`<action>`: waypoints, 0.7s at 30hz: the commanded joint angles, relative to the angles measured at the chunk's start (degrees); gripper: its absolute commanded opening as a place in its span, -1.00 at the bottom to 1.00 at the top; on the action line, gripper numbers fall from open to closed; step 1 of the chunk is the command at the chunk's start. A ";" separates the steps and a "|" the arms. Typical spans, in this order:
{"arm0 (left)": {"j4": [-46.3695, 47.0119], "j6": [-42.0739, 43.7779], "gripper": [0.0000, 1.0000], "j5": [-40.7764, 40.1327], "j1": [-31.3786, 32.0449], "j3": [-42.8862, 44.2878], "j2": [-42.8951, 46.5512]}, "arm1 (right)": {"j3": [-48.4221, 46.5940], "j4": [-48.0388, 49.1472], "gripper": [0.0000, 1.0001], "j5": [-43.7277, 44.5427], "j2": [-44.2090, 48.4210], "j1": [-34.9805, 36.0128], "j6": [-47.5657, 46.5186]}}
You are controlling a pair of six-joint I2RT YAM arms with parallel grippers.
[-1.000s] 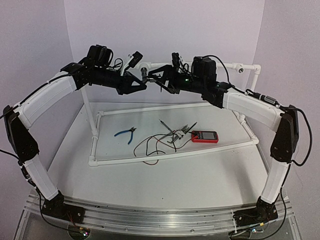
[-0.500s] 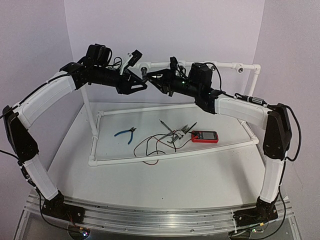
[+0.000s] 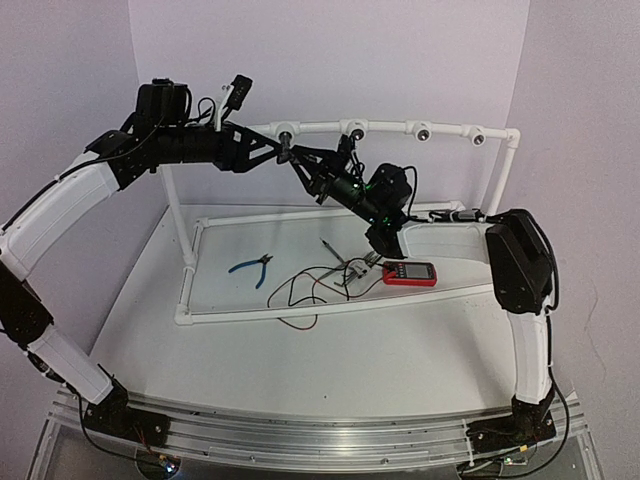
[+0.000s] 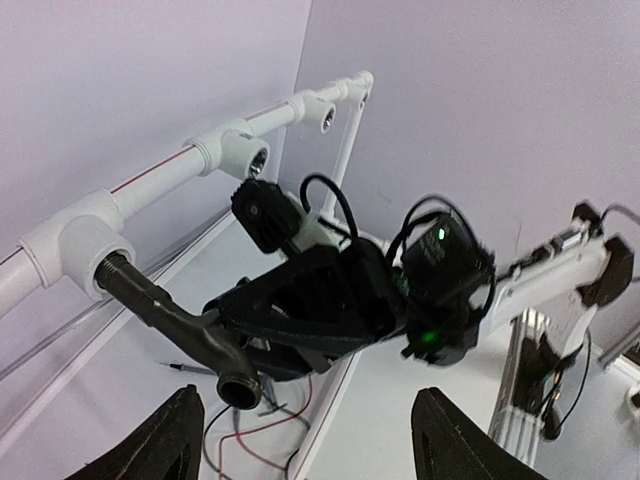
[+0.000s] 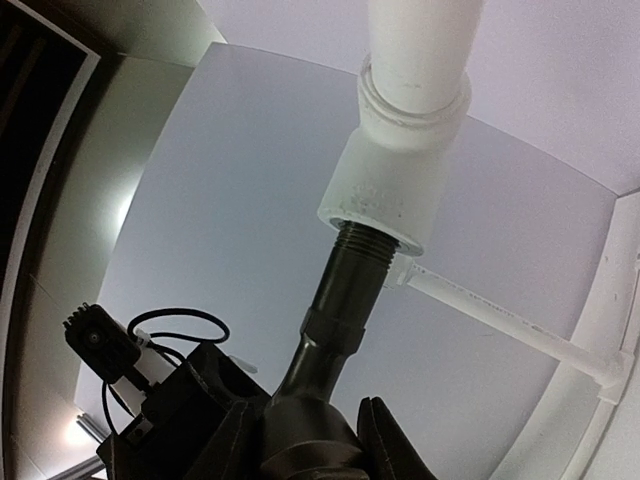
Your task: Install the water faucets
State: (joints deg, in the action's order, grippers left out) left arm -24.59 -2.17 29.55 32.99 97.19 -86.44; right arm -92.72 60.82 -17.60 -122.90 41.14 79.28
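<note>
Black and wide apart, the jaws of my left gripper (image 4: pixel 305 425) hang just short of the faucet (image 4: pixel 165 315), which I see my right gripper (image 5: pixel 312 438) clamping by its body, its threaded end sitting in the leftmost of 4 white sockets (image 4: pixel 75 240) on the rear pipe (image 4: pixel 165 170).

The right arm has folded low, and its claw (image 5: pixel 315 450) now grips the water faucet (image 4: pixel 170 320) from beneath the socket (image 5: pixel 385 200). The left claw (image 4: pixel 315 445) has drawn back leftward.
</note>
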 commanded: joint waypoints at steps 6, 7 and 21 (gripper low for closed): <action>6.83 -19.33 0.59 -6.27 0.34 -0.29 -2.08 | -4.90 12.63 -0.97 15.49 -4.43 2.89 6.80; 6.07 -19.57 0.59 -6.26 0.72 0.46 -2.85 | -4.53 12.86 -0.97 16.36 -4.37 3.23 6.64; 6.64 -19.52 -0.44 -6.47 1.46 4.66 -7.60 | -4.28 13.41 -0.95 21.51 -6.31 5.14 8.36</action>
State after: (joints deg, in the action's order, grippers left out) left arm -21.11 -21.55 21.97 34.15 98.35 -94.61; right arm -95.26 70.88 -1.62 -128.79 45.74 85.41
